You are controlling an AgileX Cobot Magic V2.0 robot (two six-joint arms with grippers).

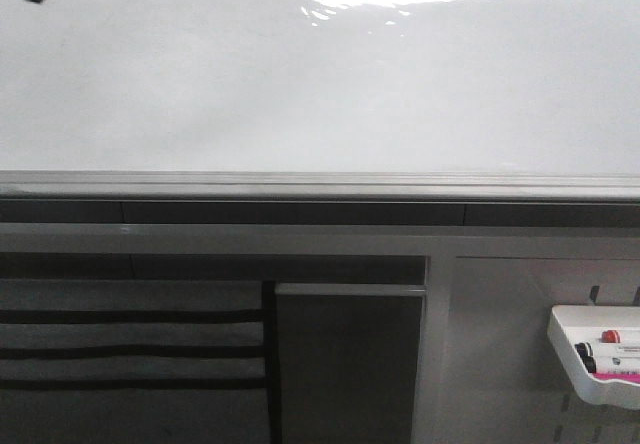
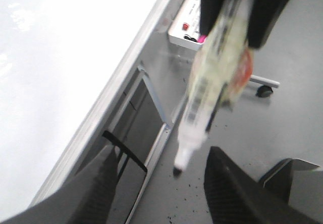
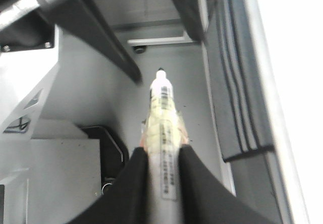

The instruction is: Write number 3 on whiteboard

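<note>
The large glossy white whiteboard (image 1: 300,94) bears no number 3 yet. The right gripper (image 3: 161,156) has its jaws clamped on a white uncapped marker (image 3: 162,110), well off the whiteboard's grey edge strip (image 1: 320,182). The left gripper (image 2: 156,178), jaws apart, hangs near the tip and could knock it. A small white marker tray (image 1: 590,359) sits below the whiteboard.

Your left gripper (image 2: 159,183) has matte black, finely textured, broad fingers; your right gripper (image 3: 160,156) shows smooth, curved black fingers.
</note>
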